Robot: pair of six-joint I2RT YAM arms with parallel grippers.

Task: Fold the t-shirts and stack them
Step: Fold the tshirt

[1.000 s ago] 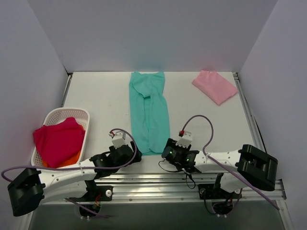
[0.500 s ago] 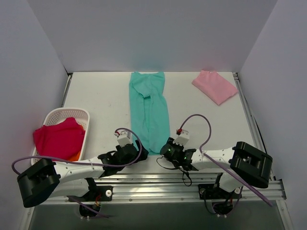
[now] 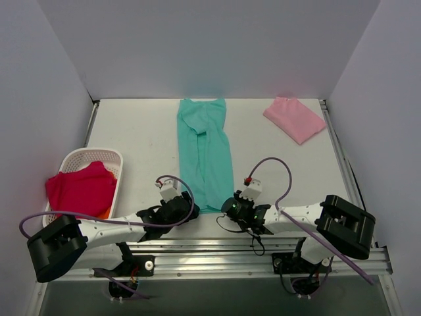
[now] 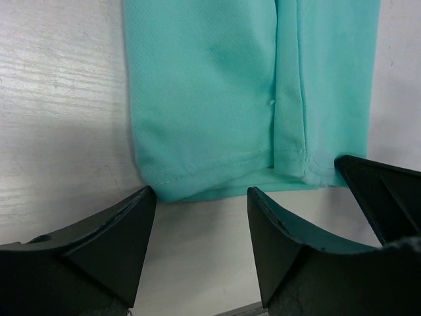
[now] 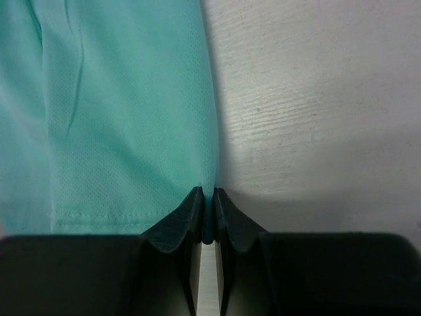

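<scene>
The teal-green t-shirt [image 3: 205, 155] lies as a long narrow strip down the middle of the table, its hem toward the arms. My right gripper [image 5: 208, 197] is shut on the near right corner of that hem, with a thin fold of teal fabric [image 5: 125, 118] pinched between the jaws. My left gripper [image 4: 200, 217] is open just short of the hem's left corner [image 4: 197, 181], with only bare table between its fingers [image 4: 112, 243]. From above, the left gripper [image 3: 187, 205] and the right gripper [image 3: 227, 208] flank the hem. The pale pink t-shirt [image 3: 295, 118] lies folded at the back right.
A white lattice basket [image 3: 72, 155] at the left holds a red cloth [image 3: 82, 191] over something orange. White walls close in the table at the back and both sides. An aluminium rail [image 3: 210, 247] runs along the near edge.
The right gripper has shut on the hem's right corner. The left arm has slid right to the hem's left corner and its jaws have narrowed somewhat.
</scene>
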